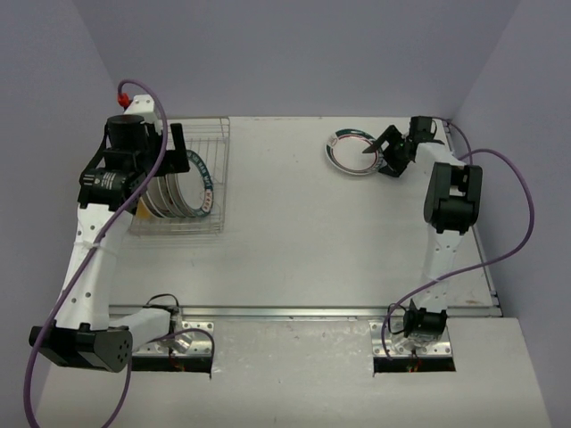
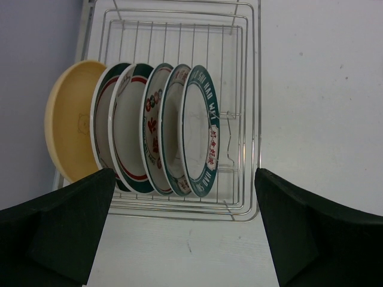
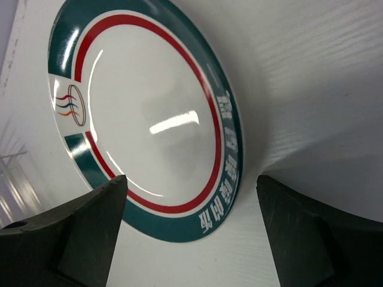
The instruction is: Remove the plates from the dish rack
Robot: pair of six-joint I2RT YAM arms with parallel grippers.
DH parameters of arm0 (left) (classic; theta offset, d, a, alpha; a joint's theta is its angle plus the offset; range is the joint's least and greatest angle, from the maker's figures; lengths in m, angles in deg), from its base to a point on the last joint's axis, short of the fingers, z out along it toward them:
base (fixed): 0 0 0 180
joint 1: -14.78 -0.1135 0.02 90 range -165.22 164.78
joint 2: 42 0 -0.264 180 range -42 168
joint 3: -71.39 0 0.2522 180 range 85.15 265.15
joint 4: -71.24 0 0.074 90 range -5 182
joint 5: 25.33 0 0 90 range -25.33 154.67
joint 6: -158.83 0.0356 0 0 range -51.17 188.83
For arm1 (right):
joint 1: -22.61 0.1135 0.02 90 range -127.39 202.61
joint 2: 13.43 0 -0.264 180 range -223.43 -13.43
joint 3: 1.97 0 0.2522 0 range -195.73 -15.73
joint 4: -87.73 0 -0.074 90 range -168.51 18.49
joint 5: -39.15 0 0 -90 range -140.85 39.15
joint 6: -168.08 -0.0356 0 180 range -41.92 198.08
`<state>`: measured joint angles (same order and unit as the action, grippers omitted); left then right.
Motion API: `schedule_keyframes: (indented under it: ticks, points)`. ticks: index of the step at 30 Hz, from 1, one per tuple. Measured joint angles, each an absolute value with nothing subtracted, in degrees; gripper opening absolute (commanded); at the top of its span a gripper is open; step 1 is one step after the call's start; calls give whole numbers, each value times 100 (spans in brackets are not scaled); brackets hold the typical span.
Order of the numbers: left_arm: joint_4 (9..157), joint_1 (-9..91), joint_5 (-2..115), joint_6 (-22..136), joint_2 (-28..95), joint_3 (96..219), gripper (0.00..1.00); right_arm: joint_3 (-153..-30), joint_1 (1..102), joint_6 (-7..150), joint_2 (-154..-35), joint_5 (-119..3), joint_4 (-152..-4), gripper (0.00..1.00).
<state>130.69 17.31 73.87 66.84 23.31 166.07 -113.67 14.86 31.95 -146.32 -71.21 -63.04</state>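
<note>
- Step in hand: setting down one plate (image 1: 348, 153). It lay flat on the tabletop (image 1: 294, 259) at the far right, well apart from the rack (image 1: 201, 134).
- The right hand (image 1: 382, 159) stood at that plate's right edge with its fingers spread wide, grasping nothing. We judged the plate released.
- The left hand (image 2: 184, 176) hung over the rack, aimed at the plates, with its fingers fully spread and empty.
- Six plates (image 2: 149, 137) stood upright in the rack's slots, bunched together. A tan plate (image 2: 69, 125) stood at one end of the row, and a teal-rimmed front plate (image 2: 200, 137) faced the empty slots.
- We judged the task early: one plate out, six to go.
- Next move, as we judged it: the right hand would need to lift clear without dragging the plate. The left hand would need to close on the front plate's rim and draw it straight up, so that its neighbours did not tip.
- Only the left wrist view gave the plate count and order. In the top view the left arm covered most of the row.
- The right wrist view best showed the set-down plate's red ring and small emblem.
- Only the top view showed both hands and the gap between rack and plate.
</note>
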Motion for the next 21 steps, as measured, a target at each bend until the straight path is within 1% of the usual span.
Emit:
schedule_keyframes:
  ticks: [2,4,6,9,11,13,18,21]
  points:
    - [13071,1731,7456,6688,2353,16611,95,-11469,1488,3398,-14604,-6973,-6018,91]
    - [13080,1731,7518,6698,2414,16630,89,-11538,1502,3750,-14529,-6711,-5663,92]
    - [13098,1731,7564,6702,2537,16638,86,-11459,1522,4092,-14306,-6430,-5400,92]
    - [13143,1726,7550,6694,2798,16644,74,-11239,1525,4523,-13835,-6098,-5185,92]
    - [13169,1726,7522,6696,2968,16649,67,-11077,1525,4846,-13353,-5885,-5051,92]
    - [13281,1725,7446,6700,3164,16788,56,-10682,1525,5085,-12854,-5870,-5144,92]
    - [13353,1723,7229,6698,3650,17185,44,-9542,1528,5505,-11343,-6021,-4994,92]
    - [13405,1722,7116,6707,3874,17302,42,-8967,1556,5662,-10580,-6095,-5010,92]
